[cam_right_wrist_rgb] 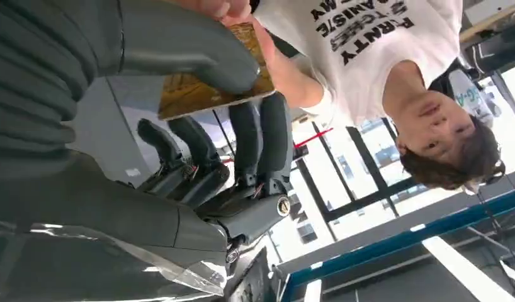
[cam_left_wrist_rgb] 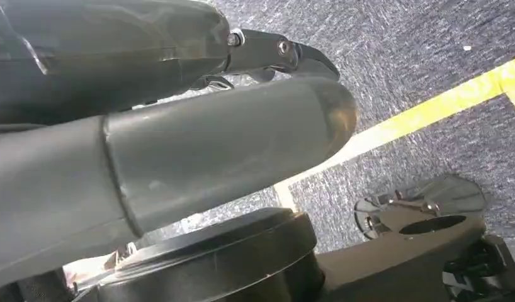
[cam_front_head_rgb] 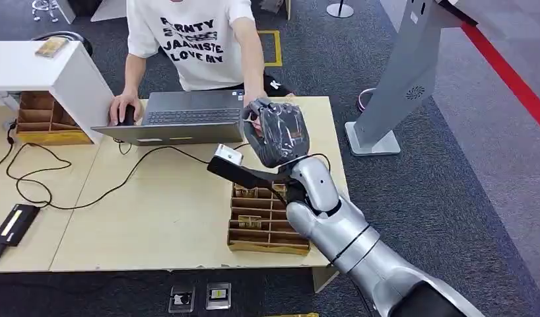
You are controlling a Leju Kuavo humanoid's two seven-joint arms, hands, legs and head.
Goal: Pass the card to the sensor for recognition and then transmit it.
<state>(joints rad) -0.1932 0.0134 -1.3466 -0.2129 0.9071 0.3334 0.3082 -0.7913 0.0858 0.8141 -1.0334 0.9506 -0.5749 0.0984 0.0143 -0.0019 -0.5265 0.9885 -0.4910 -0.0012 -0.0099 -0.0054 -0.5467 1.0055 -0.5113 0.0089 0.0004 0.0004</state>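
One card (cam_right_wrist_rgb: 208,88) sat pinched between the right hand's (cam_front_head_rgb: 278,132) thumb and fingers (cam_right_wrist_rgb: 267,135), raised over the table (cam_front_head_rgb: 155,211) at about twelve o'clock from the nearer tray (cam_front_head_rgb: 264,221); a person's hand (cam_right_wrist_rgb: 242,12) touched the card's far end. One laptop (cam_front_head_rgb: 181,117), two trays and one black box (cam_front_head_rgb: 15,223) lay on the wooden table, on grey carpet. The left hand (cam_left_wrist_rgb: 179,145) hung over the floor; I could not tell its grip.
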